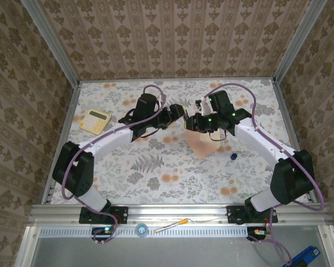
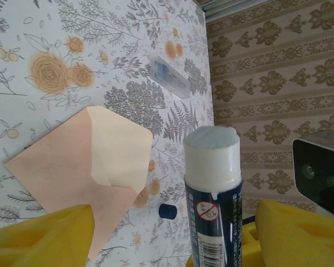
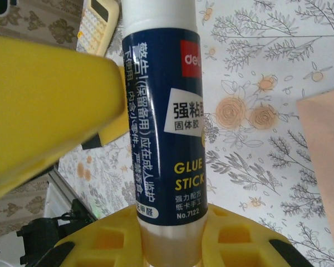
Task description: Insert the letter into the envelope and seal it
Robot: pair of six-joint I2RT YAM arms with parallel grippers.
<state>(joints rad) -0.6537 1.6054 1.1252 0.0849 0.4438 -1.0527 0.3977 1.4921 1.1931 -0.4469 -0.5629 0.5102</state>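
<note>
The envelope [image 2: 61, 172] lies flat on the flowered table [image 1: 156, 172], a little right of the middle, with its pointed flap [image 2: 119, 147] folded open and the paler inner face up. Whether anything is inside it cannot be told. Above its far edge the two grippers meet. The right gripper [image 1: 192, 123] is clamped on a glue stick [image 3: 161, 128], its yellow fingers [image 3: 50, 105] pressed against the white base. The left gripper [image 2: 172, 239] has its jaws spread wide on either side of the stick's white top, with a gap on both sides. A small blue cap [image 1: 234, 157] sits on the table just right of the envelope. A yellow calculator [image 1: 94, 120] rests well apart at the far left.
</note>
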